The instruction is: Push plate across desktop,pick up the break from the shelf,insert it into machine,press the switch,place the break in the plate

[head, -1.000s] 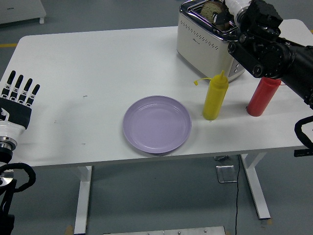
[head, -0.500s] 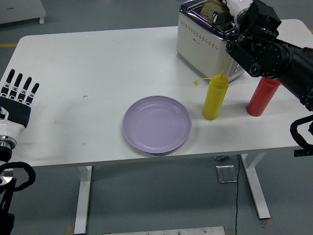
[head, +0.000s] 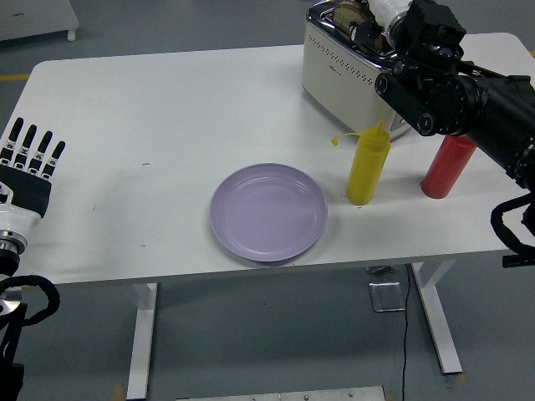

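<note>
A lilac plate (head: 267,211) lies on the white table (head: 150,125) near its front edge. A silver toaster (head: 334,67) stands at the back right. A slice of bread (head: 346,12) shows at the toaster's top, at the picture's top edge. My right hand (head: 374,23) reaches in from the right over the toaster, its fingers closed on the slice. The black forearm (head: 451,92) hides the toaster's right end. My left hand (head: 29,163) rests at the left edge, fingers straight and holding nothing.
A yellow squeeze bottle (head: 368,163) stands just right of the plate, in front of the toaster. A red squeeze bottle (head: 447,167) stands further right, partly under my right forearm.
My right hand has shifted left over the toaster, and the bread slice has moved left with it. The left hand, plate and bottles have not moved.
</note>
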